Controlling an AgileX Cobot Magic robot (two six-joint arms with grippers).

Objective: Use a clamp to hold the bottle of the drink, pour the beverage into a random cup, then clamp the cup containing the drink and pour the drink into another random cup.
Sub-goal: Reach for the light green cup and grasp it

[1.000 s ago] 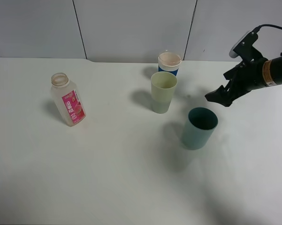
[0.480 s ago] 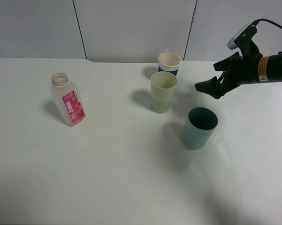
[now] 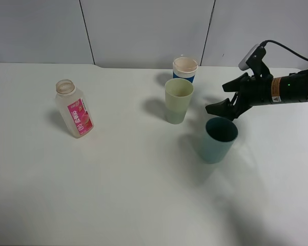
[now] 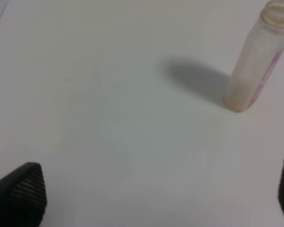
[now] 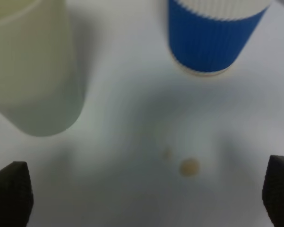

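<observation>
The table (image 3: pixel 118 195) carries everything, and most of it has not moved; the bottle and the three cups stand where they stood a second ago. What has changed is the right gripper (image 3: pixel 216 98); it has swung in from the right edge, turned and come lower, and it now hangs released, jaws wide, above the far rim of the teal cup (image 3: pixel 218 141) and just beside the pale cup (image 3: pixel 178 102). We judge that it is lining up to clamp the pale cup for the second pour; nothing is held yet. The left gripper (image 4: pixel 153 191) is also spread open and empty, hovering over bare table with the bottle ahead of it.

The teal cup stands upright right of the middle, nearer the front edge than the others; its inside looks dark and we cannot tell if it is dry. The pale cup stands upright toward the back edge, right in front of the blue cup (image 3: pixel 185 69); whether it holds drink we cannot tell. The bottle (image 3: pixel 74 110) stands uncapped toward the back left corner; it looks clear and empty, pink label facing front. In the right wrist view a small tan spot (image 5: pixel 189 167) lies on the table near the blue cup.
</observation>
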